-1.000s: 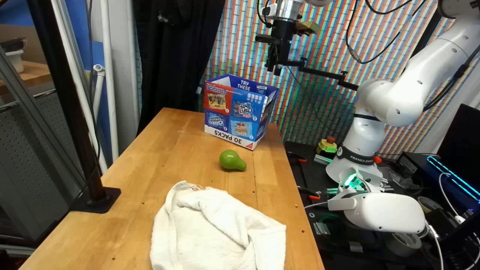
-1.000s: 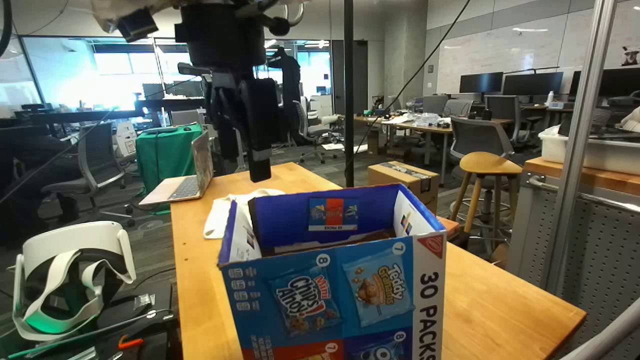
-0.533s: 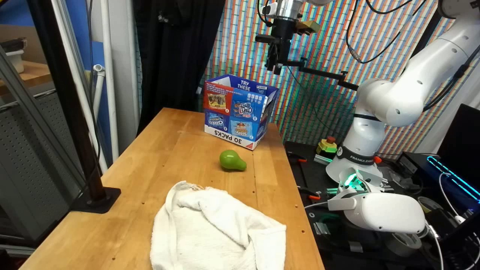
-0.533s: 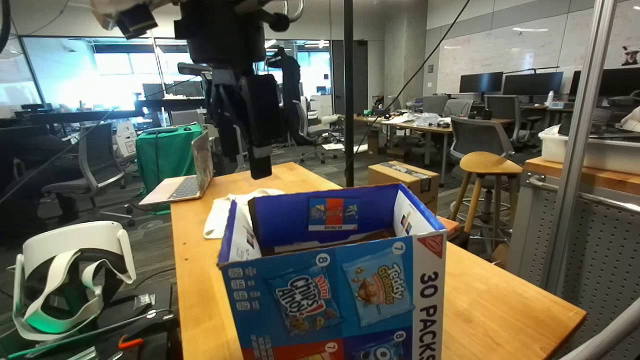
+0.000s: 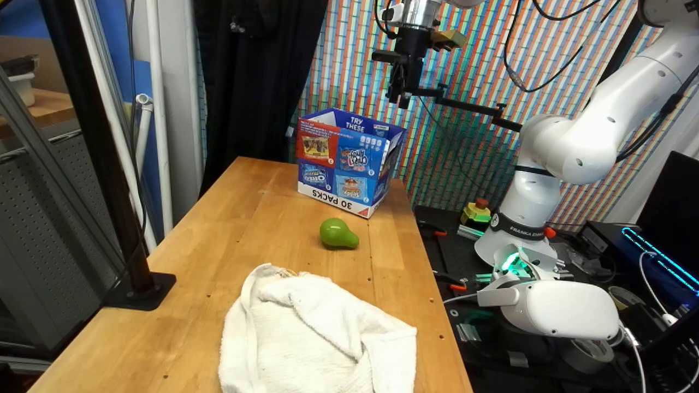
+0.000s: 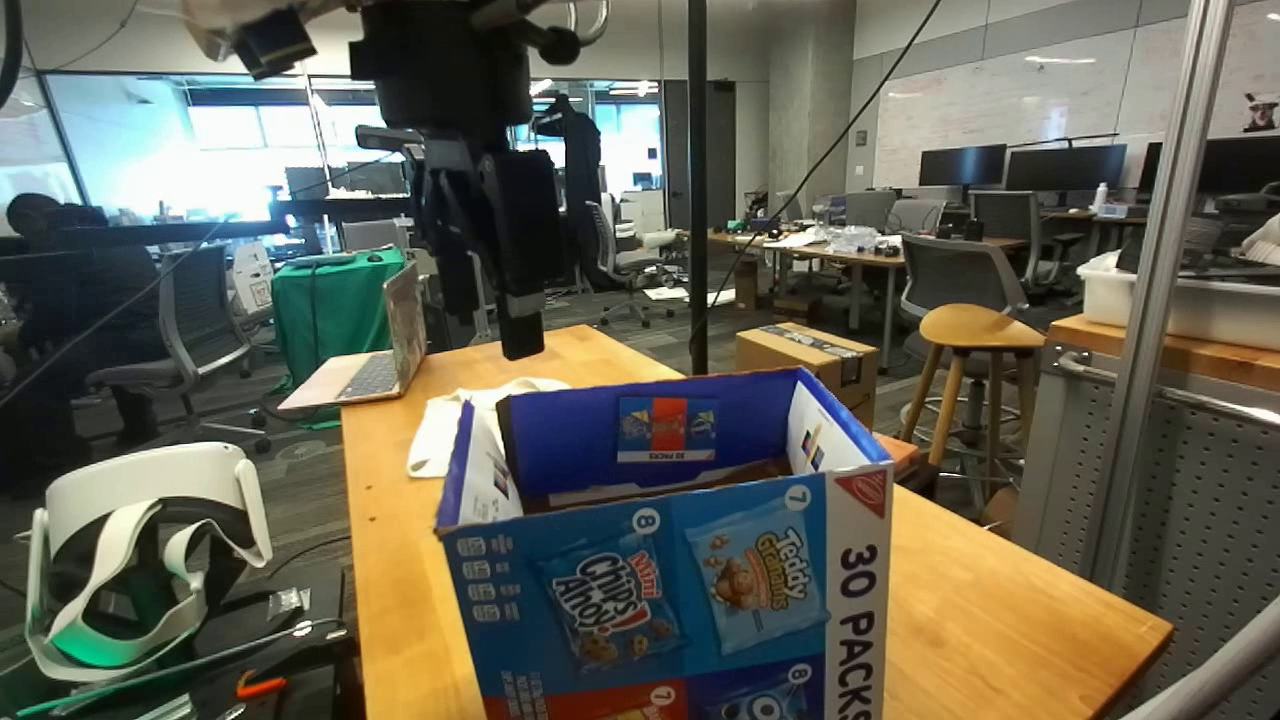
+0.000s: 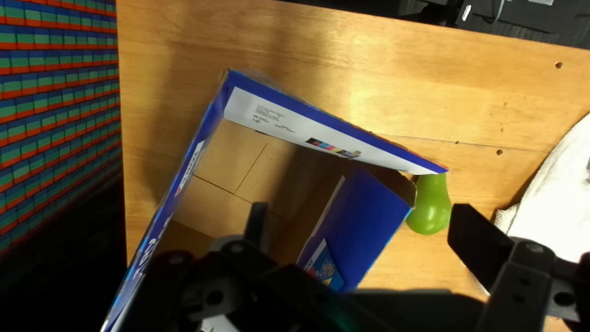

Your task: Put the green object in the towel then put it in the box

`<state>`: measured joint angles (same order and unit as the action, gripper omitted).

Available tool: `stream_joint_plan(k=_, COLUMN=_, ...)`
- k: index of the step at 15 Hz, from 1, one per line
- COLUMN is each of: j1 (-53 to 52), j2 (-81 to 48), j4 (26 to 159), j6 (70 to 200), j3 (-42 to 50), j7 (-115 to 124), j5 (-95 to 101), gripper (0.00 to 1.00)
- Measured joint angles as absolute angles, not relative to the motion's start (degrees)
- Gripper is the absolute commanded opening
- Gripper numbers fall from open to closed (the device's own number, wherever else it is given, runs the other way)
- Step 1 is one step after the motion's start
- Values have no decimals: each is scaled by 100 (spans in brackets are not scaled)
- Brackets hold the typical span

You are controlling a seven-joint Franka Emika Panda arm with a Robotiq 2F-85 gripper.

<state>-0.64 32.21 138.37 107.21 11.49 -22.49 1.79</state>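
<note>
The green object (image 5: 338, 233), pear-shaped, lies on its side on the table between the towel (image 5: 317, 333) and the box (image 5: 344, 164). In the wrist view, a box flap partly covers the green object (image 7: 428, 207); the box (image 6: 660, 600) hides it in an exterior view. The off-white towel is spread with wrinkled folds. Open at the top, the blue printed box (image 7: 286, 122) shows its brown cardboard floor. My gripper (image 5: 400, 101) hangs above the box, touching nothing. Its fingers stand wide apart in the wrist view, with nothing held between them (image 7: 359, 226).
The wooden table (image 5: 246, 218) carries a black pole (image 5: 125, 218) on a flat foot at one edge. A laptop (image 6: 385, 350) stands at the table's far end. A white headset (image 5: 568, 311) sits beside the table near the robot's base.
The gripper has stayed at the same height. The green object, the towel and the box have not moved, and the jaws stand as wide as before.
</note>
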Motion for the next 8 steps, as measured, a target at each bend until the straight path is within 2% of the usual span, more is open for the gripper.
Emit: stream_joint_plan(k=8, j1=-90, j2=3238, j4=13844, j6=10719, j3=906, j7=-2220, j5=179, gripper=100)
